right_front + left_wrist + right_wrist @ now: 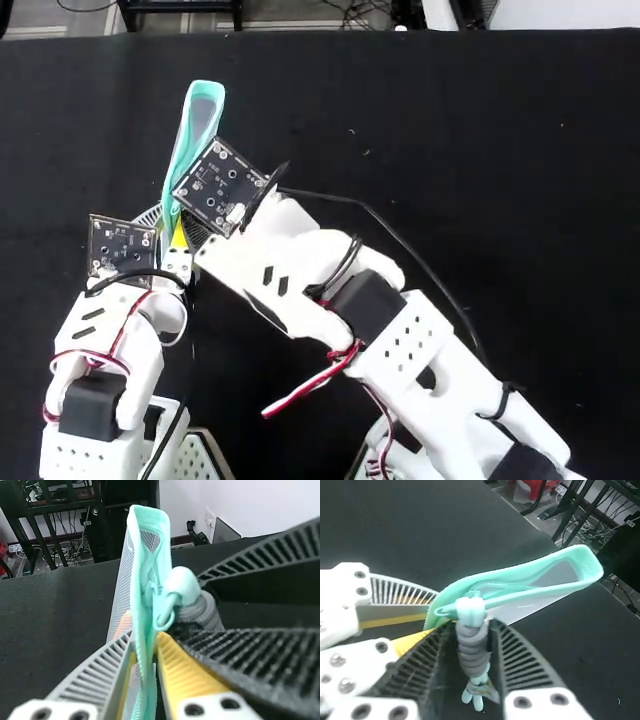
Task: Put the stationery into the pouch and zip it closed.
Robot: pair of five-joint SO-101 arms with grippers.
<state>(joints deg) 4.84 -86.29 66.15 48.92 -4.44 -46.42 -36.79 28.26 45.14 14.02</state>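
Holding the pouch [197, 130] on edge between both your claws.
Your left claw [145, 652] pinches its mint edge; your right claw [473, 637] pinches the zipper pull [470, 611].

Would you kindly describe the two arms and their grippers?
The left arm and right arm are white plastic with black motors and red, white and black cables. The left gripper has grey and yellow ribbed fingers; the right gripper has black ones.
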